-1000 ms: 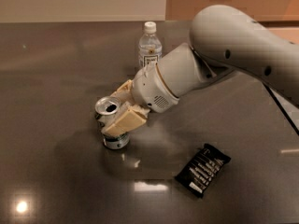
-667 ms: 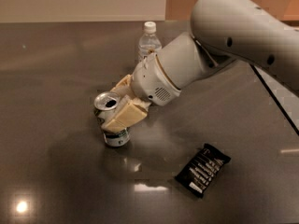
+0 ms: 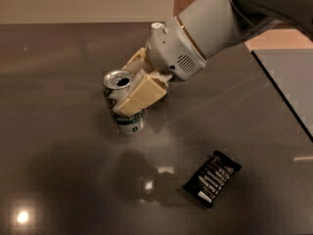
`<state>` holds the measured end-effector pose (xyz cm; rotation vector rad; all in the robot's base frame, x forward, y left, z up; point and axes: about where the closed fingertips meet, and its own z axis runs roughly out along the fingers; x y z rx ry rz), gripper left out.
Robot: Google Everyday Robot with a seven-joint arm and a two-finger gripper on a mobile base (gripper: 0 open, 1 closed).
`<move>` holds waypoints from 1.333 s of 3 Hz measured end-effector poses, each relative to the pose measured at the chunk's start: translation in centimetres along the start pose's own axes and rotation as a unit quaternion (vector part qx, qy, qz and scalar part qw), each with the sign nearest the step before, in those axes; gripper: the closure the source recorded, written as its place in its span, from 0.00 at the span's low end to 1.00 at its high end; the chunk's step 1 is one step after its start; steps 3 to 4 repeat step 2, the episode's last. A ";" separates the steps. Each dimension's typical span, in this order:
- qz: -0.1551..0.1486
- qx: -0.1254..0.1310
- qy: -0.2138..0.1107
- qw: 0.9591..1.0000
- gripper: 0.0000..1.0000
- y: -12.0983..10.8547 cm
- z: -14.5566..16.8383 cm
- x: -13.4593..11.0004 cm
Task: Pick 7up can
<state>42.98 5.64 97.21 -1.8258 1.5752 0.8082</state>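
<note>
Hand (image 3: 123, 89) clamped on 7up can (image 3: 128, 122) w/ 2 fingers (image 3: 142, 92) pressing its sides; can tilted slightly.

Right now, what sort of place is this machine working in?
Probably a break-room or kitchen counter: a dark glossy countertop, a wrapped snack bar, and the gripper closed around a 7up can left of centre.
</note>
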 end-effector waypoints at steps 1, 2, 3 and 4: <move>-0.019 -0.003 -0.013 1.000 1.00 0.3 -4.0 -2.7; -0.019 -0.003 -0.013 1.000 1.00 0.3 -4.0 -2.7; -0.019 -0.003 -0.013 1.000 1.00 0.3 -4.0 -2.7; -0.019 -0.003 -0.013 1.000 1.00 0.3 -4.0 -2.7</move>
